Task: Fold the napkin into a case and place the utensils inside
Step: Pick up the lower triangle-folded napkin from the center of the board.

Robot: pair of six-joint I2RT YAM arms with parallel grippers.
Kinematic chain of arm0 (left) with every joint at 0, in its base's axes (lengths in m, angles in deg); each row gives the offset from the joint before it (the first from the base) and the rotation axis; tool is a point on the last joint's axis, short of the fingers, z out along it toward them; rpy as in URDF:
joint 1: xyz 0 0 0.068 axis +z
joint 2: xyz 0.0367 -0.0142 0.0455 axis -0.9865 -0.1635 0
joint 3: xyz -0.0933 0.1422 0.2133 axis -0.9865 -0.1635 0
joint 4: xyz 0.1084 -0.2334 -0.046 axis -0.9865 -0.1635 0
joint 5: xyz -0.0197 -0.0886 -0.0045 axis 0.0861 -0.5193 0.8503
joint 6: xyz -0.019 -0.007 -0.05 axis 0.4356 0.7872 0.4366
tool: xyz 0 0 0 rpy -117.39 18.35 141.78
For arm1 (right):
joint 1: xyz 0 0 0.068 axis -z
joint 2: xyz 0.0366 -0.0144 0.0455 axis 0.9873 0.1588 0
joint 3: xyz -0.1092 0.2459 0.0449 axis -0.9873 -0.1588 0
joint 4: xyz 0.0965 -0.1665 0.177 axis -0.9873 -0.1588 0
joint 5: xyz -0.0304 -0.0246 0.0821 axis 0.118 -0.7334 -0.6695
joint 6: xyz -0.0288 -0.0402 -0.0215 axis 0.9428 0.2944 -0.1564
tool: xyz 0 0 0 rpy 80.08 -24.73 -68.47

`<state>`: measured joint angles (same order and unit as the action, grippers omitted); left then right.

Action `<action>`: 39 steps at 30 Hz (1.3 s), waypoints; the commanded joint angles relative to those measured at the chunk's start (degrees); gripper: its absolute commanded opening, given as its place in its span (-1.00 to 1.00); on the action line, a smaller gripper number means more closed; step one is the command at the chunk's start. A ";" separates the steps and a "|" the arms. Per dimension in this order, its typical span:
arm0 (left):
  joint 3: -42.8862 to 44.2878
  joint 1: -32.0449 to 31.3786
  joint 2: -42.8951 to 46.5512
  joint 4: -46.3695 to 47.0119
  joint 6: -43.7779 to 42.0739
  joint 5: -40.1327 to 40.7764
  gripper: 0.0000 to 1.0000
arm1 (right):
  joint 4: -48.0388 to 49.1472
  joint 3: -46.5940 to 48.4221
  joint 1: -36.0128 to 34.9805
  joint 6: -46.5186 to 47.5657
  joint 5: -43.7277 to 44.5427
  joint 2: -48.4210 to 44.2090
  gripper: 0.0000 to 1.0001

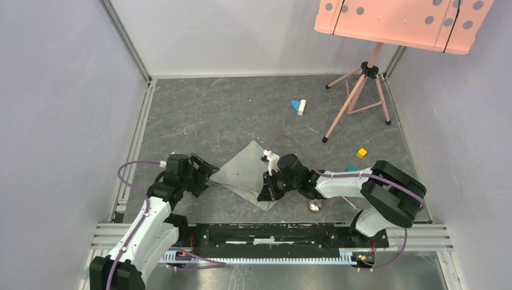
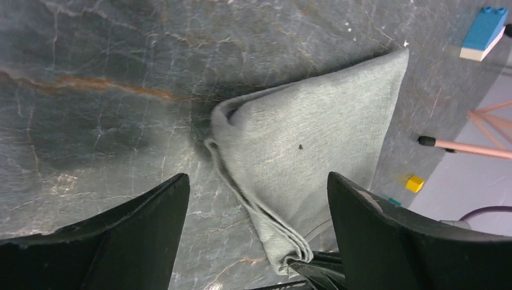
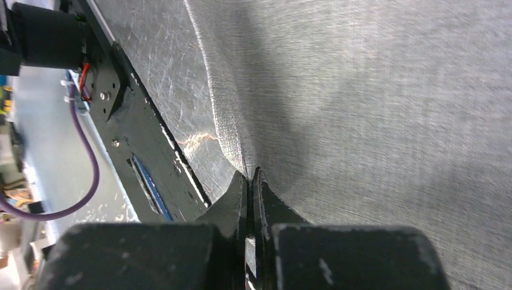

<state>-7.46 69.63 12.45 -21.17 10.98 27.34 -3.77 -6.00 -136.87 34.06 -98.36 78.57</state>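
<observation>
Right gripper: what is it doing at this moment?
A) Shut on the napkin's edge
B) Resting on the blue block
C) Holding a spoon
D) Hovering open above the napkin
A: the right wrist view shows the right gripper with its fingertips pressed together on the edge of the napkin.

The napkin (image 1: 244, 171) lies between the two claws: the left gripper (image 1: 206, 176) at its left corner, the right gripper (image 1: 264, 194) at its near corner. The spoon (image 1: 314, 206) lies just right of the right claw, the blocks (image 1: 298, 107) well beyond it.
</observation>
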 commanded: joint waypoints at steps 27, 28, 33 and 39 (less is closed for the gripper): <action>-0.95 0.24 -16.35 23.47 4.87 -5.68 -0.48 | 19.41 -10.27 12.20 -6.07 -12.71 -2.09 -0.99; -0.07 0.24 -17.60 23.41 3.97 -6.18 -0.50 | 19.37 -10.56 12.57 -5.81 -12.70 -2.19 -0.99; 4.65 -0.30 -24.24 24.37 1.61 -9.54 -0.61 | 18.41 -11.36 14.30 -4.40 -13.06 -2.82 -0.99; 10.31 -4.76 -30.57 24.78 0.78 -8.75 -0.65 | 17.36 -11.88 15.36 -3.15 -13.21 -3.55 -0.99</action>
<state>-1.50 67.40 -15.50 0.86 15.50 18.84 13.13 -17.21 -122.27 28.68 -110.53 76.77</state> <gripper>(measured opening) 0.181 0.023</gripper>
